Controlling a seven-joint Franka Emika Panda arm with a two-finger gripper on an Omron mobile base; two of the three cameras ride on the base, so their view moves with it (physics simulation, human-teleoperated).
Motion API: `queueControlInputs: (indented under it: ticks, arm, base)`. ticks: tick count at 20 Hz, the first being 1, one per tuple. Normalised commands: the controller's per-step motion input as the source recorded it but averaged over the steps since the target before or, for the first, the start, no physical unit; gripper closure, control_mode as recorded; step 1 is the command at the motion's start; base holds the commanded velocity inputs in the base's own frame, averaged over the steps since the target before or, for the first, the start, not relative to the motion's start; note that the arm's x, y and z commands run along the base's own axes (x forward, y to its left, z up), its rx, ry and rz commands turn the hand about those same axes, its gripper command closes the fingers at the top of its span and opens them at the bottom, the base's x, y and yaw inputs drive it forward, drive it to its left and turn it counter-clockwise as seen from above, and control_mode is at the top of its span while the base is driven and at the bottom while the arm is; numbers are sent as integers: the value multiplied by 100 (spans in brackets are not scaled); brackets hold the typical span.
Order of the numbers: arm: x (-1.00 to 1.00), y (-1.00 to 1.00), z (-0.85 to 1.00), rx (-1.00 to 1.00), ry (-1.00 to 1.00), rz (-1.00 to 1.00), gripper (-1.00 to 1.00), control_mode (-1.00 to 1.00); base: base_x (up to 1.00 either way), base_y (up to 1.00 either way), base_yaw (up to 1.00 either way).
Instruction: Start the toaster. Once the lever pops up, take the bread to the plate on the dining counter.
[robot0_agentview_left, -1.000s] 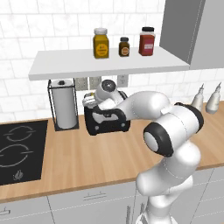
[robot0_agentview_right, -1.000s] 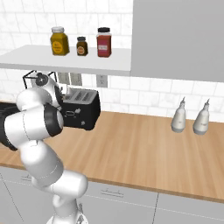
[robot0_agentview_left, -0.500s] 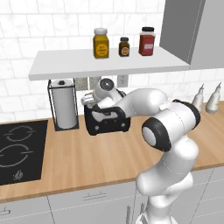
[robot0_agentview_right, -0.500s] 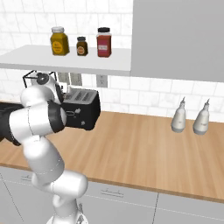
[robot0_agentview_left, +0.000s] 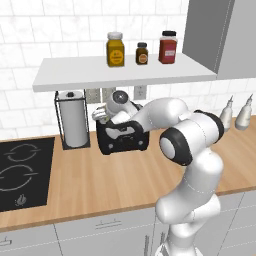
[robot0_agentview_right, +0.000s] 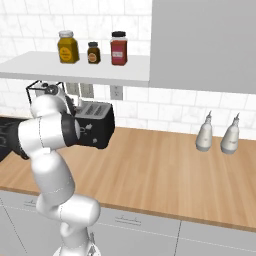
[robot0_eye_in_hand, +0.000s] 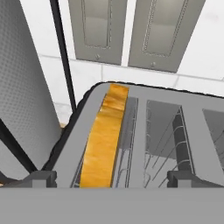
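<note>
The white arm's two-finger gripper (robot0_eye_in_hand: 111, 178) hangs directly over the black boxy toaster with the grey slotted top (robot0_agentview_left: 122, 138), its jaws spread wide and grasping nothing; one dark fingertip (robot0_eye_in_hand: 41, 177) shows to each side of the slots at the bottom of the hand view. Between them, the square slice of tan bread with a brown crust edge (robot0_eye_in_hand: 105, 139) stands on edge in the toaster's leftmost slot, its top crust sticking up above the grey top. The slot beside it holds only its wire cage, and the next is cut by the frame edge.

As for progress, I judge the task to be at the pickup: the bread is not yet lifted and the carry to the plate is all still to do. Whether the lever has been pressed and come up cannot be told, as the lever is not clearly visible.

Just left of the toaster stands the white paper-towel roll in a black wire frame (robot0_agentview_left: 73, 125). Behind the toaster, two grey wall outlets (robot0_eye_in_hand: 138, 33) sit on the white tiles. Above the toaster, the white shelf (robot0_agentview_left: 90, 77) carries three jars, yellow (robot0_agentview_left: 115, 49), dark brown (robot0_agentview_left: 142, 53) and red (robot0_agentview_left: 168, 47). The toaster rests on the light-wood surface (robot0_agentview_right: 165, 165).
</note>
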Motion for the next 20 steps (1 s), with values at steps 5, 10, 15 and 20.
queueControlInputs:
  ticks: [5, 10, 15, 20]
  arm:
    - [18, 3, -8, 0, 0, 0, -100, -100]
    - [21, 6, 0, 0, 0, 0, -100, -100]
    - [12, 0, -6, 0, 0, 0, -100, -100]
    - [7, 0, -29, 0, 0, 0, -100, -100]
  base:
    - [0, 0, 0]
    - [0, 0, 0]
    - [0, 0, 0]
    - [0, 0, 0]
